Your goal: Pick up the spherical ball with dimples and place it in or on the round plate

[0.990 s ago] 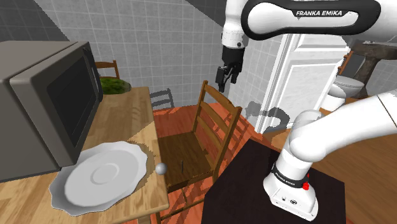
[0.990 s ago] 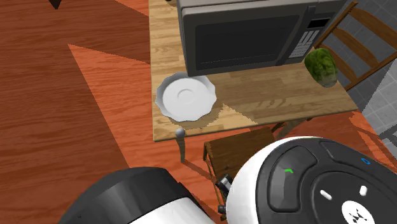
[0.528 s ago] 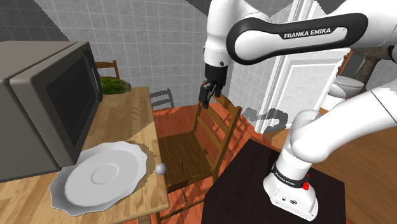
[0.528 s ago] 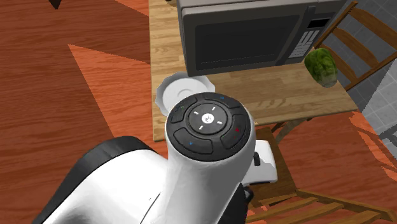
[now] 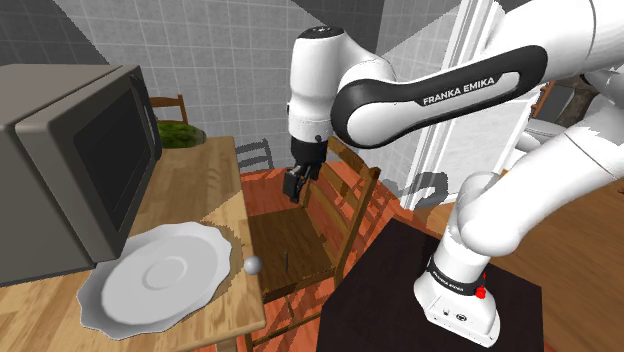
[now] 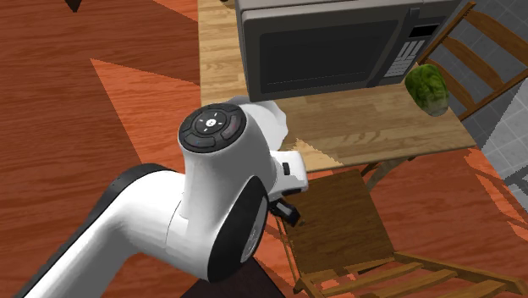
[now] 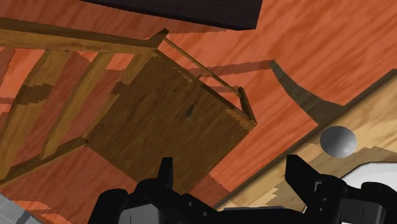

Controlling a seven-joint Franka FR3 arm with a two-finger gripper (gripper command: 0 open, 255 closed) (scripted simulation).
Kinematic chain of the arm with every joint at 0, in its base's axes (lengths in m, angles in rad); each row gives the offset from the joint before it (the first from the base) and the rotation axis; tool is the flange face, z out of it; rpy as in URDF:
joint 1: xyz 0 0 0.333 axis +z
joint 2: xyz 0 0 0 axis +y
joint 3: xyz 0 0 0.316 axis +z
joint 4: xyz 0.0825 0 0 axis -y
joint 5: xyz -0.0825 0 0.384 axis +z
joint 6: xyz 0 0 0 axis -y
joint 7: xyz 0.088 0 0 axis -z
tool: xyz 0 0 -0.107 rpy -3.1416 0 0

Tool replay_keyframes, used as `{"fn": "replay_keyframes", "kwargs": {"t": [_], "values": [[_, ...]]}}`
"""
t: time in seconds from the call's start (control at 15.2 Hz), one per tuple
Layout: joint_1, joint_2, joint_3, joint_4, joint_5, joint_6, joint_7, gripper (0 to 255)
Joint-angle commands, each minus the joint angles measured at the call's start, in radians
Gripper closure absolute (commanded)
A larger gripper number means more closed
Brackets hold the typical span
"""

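Since half a second ago my arm has swung down and in toward the plate (image 5: 158, 282), and the end effector (image 5: 295, 185) now hangs lower and nearer to it. In the wrist view the end effector (image 7: 230, 167) is released: its two black fingers stand wide apart with nothing between them. It is still off the counter (image 5: 200, 190), above the plate's level and well apart from it, over the seat of the wooden chair (image 5: 290, 240) that stands on the plate's ball side.

The dimpled ball (image 5: 253, 265) is a plain grey sphere. It sits on the counter's edge just beside the plate, apart from its scalloped rim. The wrist view has the ball (image 7: 338, 140) ahead of one finger, with a sliver of the plate (image 7: 375, 173) next to it.

I judge the task barely begun. This is the approach only, and the descent, grasp, lift and placing are all left. The plate carries nothing.

By my count there is one ball, one plate and one microwave (image 5: 90, 160) standing just behind the plate. There is one green melon (image 5: 178, 135) farther from the plate, past the microwave. I count two wooden chairs, the second (image 5: 170, 103) beyond the melon. There is one arm with one end effector.
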Motion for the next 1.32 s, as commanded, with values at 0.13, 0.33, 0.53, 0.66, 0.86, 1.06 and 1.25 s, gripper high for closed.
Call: {"fn": "replay_keyframes", "kwargs": {"t": [0.13, 0.33, 0.53, 0.66, 0.86, 1.06, 1.25], "values": [[0.008, 0.100, 0.091, 0.015, -0.026, 0.096, 0.070, 0], [0.003, 0.188, 0.161, 0.041, -0.071, 0.159, 0.132, 0], [-0.009, 0.288, 0.233, 0.077, -0.144, 0.213, 0.209, 0], [-0.017, 0.362, 0.280, 0.107, -0.211, 0.242, 0.272, 0], [-0.020, 0.467, 0.330, 0.152, -0.320, 0.264, 0.363, 0], [-0.025, 0.502, 0.328, 0.140, -0.361, 0.296, 0.392, 0], [-0.030, 0.539, 0.325, 0.132, -0.408, 0.326, 0.423, 0]]}}
